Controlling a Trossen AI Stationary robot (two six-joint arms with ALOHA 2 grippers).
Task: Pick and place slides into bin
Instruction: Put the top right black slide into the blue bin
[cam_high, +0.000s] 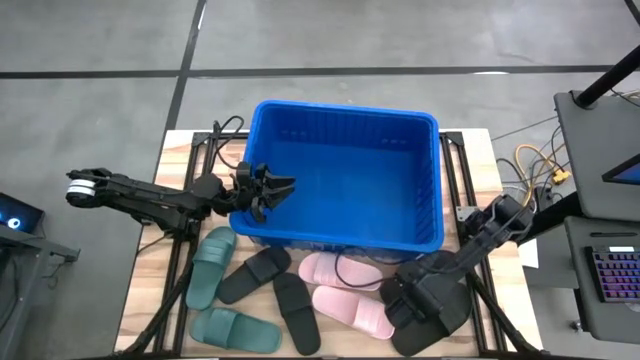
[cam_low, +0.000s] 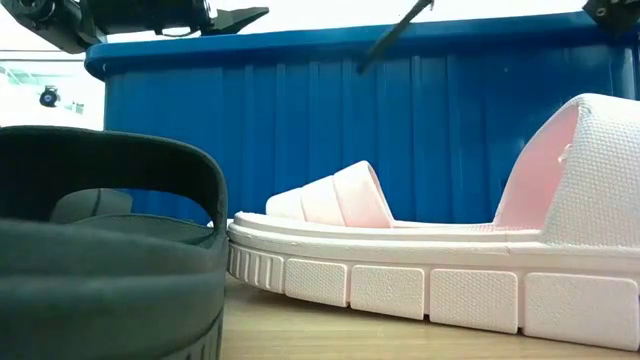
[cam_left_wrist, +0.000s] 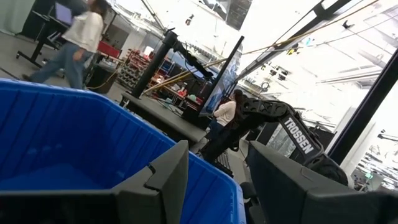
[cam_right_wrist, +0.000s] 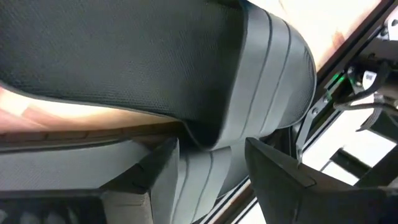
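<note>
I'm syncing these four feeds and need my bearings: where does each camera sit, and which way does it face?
High: overhead, straight down on the bin, slides and both arms.
Low: at tabletop height, level past a pink slide at the bin's wall; arm parts at top.
Left wrist: over the bin rim toward the room; left gripper open, empty.
Right wrist: pressed close to a black slide; right gripper open.
High and low share the bin and pink slides.

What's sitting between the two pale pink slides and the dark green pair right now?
In the high view, two black slides lie on the table between the pink slides and the green slides.
</note>
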